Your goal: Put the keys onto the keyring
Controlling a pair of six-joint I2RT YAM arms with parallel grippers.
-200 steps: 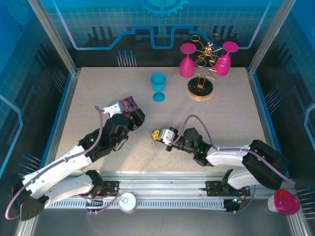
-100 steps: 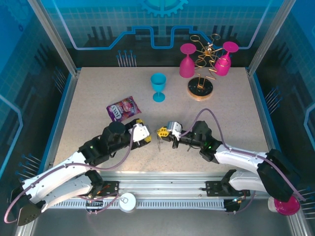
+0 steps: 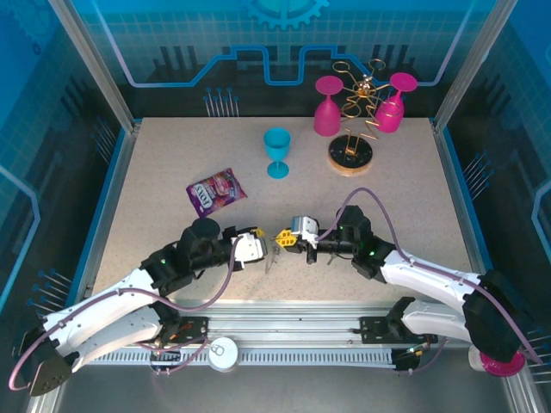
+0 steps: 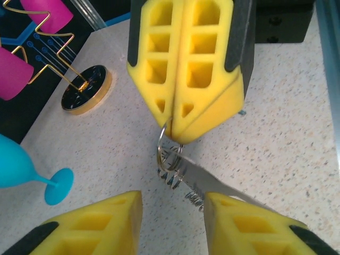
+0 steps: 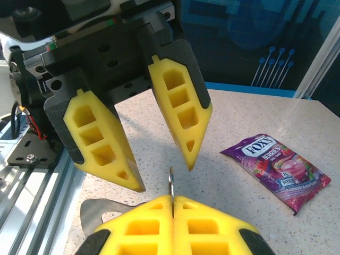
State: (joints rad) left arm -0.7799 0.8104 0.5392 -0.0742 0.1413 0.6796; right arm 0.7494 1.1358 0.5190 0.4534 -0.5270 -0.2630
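The right gripper (image 4: pixel 173 134) is clamped on one thin ring of the grey metal keyring (image 4: pixel 178 169), which hangs well above the speckled beige table (image 3: pixel 164 163). The keyring's tail hangs beyond the spread yellow foam fingers (image 4: pixel 103 226) of the left gripper (image 4: pixel 172 201) (no tiny silver key can be told apart among the rings).

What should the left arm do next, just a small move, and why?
Probably ease the open left gripper forward and close on the keyring: it dangles from the shut right gripper, just ahead of the left jaws' gap.
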